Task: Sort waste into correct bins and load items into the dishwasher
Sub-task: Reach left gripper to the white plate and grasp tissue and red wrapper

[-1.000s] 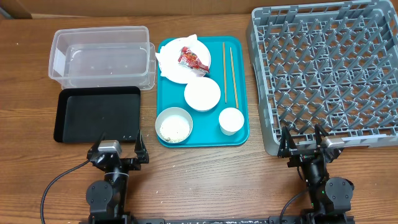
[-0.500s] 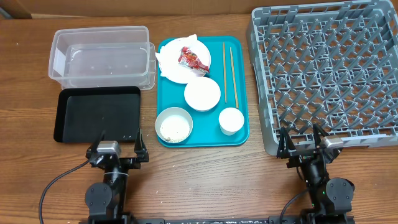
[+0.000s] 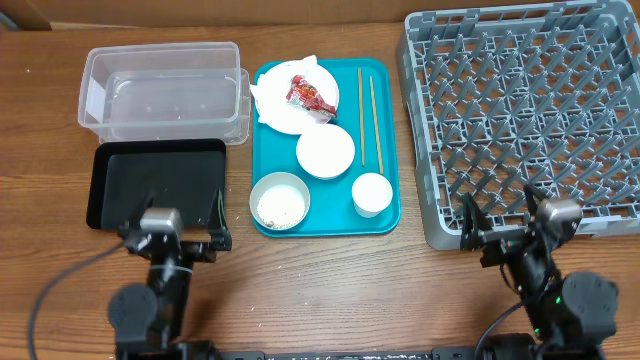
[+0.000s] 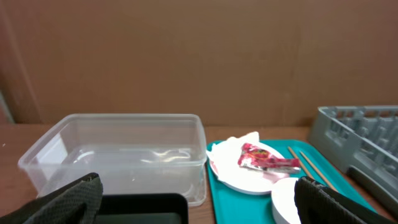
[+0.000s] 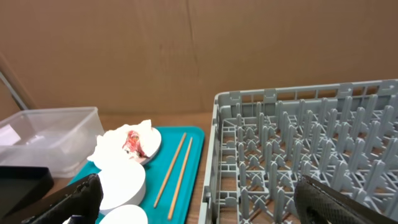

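Note:
On the teal tray (image 3: 385,150) a white plate (image 3: 283,112) holds the crumpled napkin (image 3: 264,92) and red wrapper (image 3: 311,95). Below are a white bowl (image 3: 325,152), a bowl with rice grains (image 3: 280,200), a cup (image 3: 371,193) and chopsticks (image 3: 368,115). The clear tub (image 3: 160,90) and black tray (image 3: 155,185) lie left, and the grey rack (image 3: 525,120) lies right. My left gripper (image 3: 172,232) is open and empty at the black tray's near edge. My right gripper (image 3: 503,235) is open and empty at the rack's near edge.
The left wrist view shows the tub (image 4: 118,155), wrapper (image 4: 267,158) and open jaws (image 4: 202,211). The right wrist view shows the rack (image 5: 323,143), chopsticks (image 5: 177,168), bowl (image 5: 124,183) and open jaws (image 5: 208,208). A cardboard wall stands behind the table.
Both arms have lifted off their rest poses. The left gripper shifted slightly left and the right gripper slightly right; both stay open and empty. No object moved.

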Motion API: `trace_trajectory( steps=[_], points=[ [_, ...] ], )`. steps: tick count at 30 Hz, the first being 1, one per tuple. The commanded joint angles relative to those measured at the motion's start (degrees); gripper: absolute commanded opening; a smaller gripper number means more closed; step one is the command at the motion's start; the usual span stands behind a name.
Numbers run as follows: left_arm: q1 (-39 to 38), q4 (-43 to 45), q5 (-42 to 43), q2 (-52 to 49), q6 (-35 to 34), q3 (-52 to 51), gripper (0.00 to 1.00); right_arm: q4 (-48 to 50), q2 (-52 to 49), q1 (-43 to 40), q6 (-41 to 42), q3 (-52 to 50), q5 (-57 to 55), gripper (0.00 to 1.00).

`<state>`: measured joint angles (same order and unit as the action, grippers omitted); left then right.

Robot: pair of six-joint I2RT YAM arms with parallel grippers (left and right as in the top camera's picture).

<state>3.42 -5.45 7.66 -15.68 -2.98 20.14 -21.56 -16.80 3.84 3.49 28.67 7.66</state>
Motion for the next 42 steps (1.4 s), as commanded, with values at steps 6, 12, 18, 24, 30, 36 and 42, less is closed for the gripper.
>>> trace_trajectory(
  steps=[6,12,18,24,30,36,42],
  points=[
    [-0.5,-9.33,5.9,-29.57,10.34,29.75,1.0,-9.79,-20.72,0.33,-0.98,18.86,2.89,1.0],
    [-4.85,-30.95,7.15,-58.69,12.85,65.96,1.0,-20.26,-37.53,0.33,-0.96,33.88,8.48,1.0],
    [-10.78,-59.69,10.16,-89.07,19.61,107.12,1.0,-22.77,-47.3,0.33,2.93,39.28,12.63,1.0],
    [-13.77,-67.71,9.84,-106.71,27.96,121.85,1.0,-24.33,-51.98,0.33,3.98,39.28,16.0,1.0],
    [-15.23,-65.66,9.77,-117.24,29.29,121.83,1.0,-25.77,-54.14,0.33,3.96,39.28,15.98,1.0],
    [-15.82,-60.78,9.75,-124.72,30.18,121.83,1.0,-27.28,-54.64,0.33,3.78,39.23,14.88,1.0],
    [-15.85,-56.04,6.8,-129.48,30.25,121.83,1.0,-28.13,-54.64,0.33,3.78,39.23,14.47,1.0]
  ],
)
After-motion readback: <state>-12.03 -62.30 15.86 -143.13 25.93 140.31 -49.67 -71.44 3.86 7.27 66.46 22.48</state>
